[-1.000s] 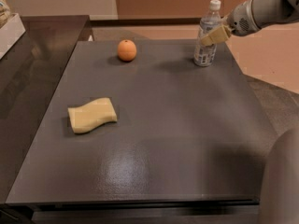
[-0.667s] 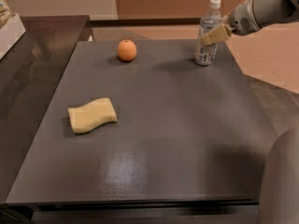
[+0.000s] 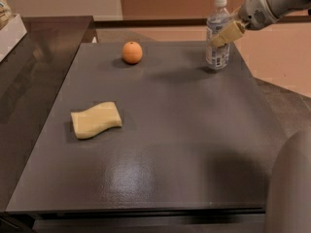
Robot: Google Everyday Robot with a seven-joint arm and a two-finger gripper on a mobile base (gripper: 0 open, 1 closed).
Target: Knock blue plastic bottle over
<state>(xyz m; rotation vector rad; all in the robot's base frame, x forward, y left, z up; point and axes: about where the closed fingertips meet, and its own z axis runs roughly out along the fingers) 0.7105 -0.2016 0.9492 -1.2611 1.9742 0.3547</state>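
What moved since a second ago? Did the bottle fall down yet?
The gripper has moved. The bottle stands upright at the far right of the table, not knocked over. The gripper is at the bottle's right side, at label height. The orange and the yellow sponge lie where they were.

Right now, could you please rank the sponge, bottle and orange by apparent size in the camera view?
Largest: bottle and sponge, similar; the sponge nearer, so unranked.
Smallest: orange.
The gripper is at the bottle's label.
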